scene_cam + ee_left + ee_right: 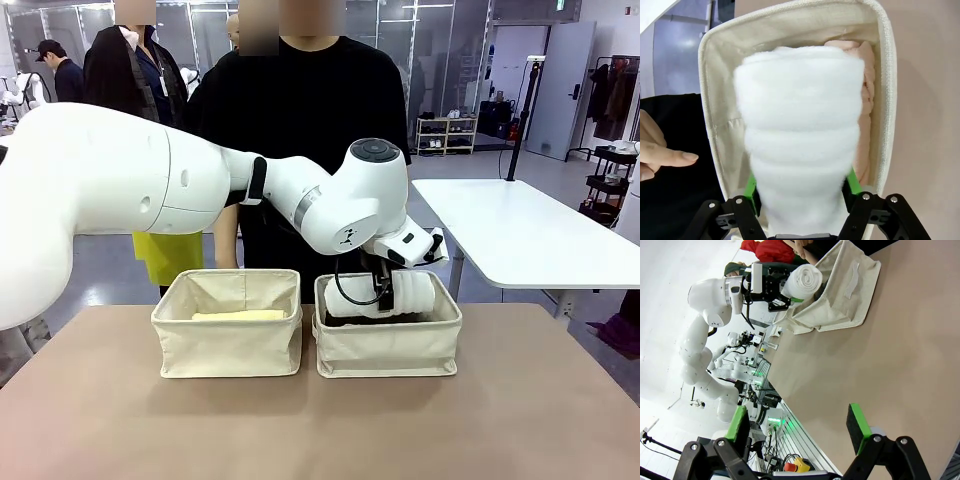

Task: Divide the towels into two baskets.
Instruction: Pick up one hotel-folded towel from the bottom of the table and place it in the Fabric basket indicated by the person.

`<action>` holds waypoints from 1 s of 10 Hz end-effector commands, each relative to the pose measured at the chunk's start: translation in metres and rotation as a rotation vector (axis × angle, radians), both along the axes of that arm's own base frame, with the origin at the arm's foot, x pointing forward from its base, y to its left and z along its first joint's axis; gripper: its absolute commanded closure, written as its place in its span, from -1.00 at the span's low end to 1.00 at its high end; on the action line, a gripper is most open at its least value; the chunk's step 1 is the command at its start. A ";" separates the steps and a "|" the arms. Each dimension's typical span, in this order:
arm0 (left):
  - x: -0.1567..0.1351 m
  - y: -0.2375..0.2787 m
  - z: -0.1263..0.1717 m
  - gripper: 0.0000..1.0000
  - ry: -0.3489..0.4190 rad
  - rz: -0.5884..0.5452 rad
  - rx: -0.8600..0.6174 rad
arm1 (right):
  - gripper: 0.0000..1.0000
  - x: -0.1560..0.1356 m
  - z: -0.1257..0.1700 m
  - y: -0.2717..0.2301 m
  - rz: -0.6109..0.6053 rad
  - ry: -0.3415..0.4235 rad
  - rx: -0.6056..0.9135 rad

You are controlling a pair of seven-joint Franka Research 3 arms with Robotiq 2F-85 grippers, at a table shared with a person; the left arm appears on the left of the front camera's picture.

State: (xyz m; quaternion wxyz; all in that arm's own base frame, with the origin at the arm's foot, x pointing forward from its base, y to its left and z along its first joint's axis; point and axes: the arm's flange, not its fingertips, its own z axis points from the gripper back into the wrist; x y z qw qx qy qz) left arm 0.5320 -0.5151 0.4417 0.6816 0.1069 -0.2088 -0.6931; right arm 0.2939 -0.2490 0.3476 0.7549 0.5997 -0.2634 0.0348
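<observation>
My left gripper is shut on the white towel, holding the roll level just above the right basket. In the left wrist view the green pads squeeze the white towel over this basket, and the pinkish-beige towel lies inside along one wall. A dark strip under the basket's rim may be the dark grey towel. The yellow towel lies in the left basket. My right gripper hangs open over bare table, far from the baskets.
A person in black stands right behind the baskets, with a hand close to the right basket's far wall. A white table stands at the back right. The brown tabletop in front of the baskets is bare.
</observation>
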 end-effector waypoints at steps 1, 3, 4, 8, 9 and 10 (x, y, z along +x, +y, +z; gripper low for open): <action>-0.006 0.002 0.004 -0.97 -0.039 0.018 -0.006 | -0.96 -0.002 0.004 0.002 -0.007 0.024 0.009; -0.006 0.002 0.006 -1.00 -0.036 0.019 -0.008 | -0.96 -0.002 0.004 0.002 -0.007 0.024 0.009; -0.007 0.001 0.006 -1.00 -0.037 0.026 -0.012 | -0.96 -0.002 0.004 0.002 -0.007 0.024 0.009; -0.001 0.000 0.005 -1.00 -0.006 0.000 -0.005 | -0.96 -0.002 0.004 0.002 -0.007 0.024 0.009; -0.001 0.000 0.005 -1.00 -0.006 0.000 -0.005 | -0.96 -0.002 0.004 0.002 -0.007 0.024 0.009; -0.001 0.000 0.005 -1.00 -0.006 0.000 -0.005 | -0.96 -0.002 0.004 0.002 -0.007 0.024 0.009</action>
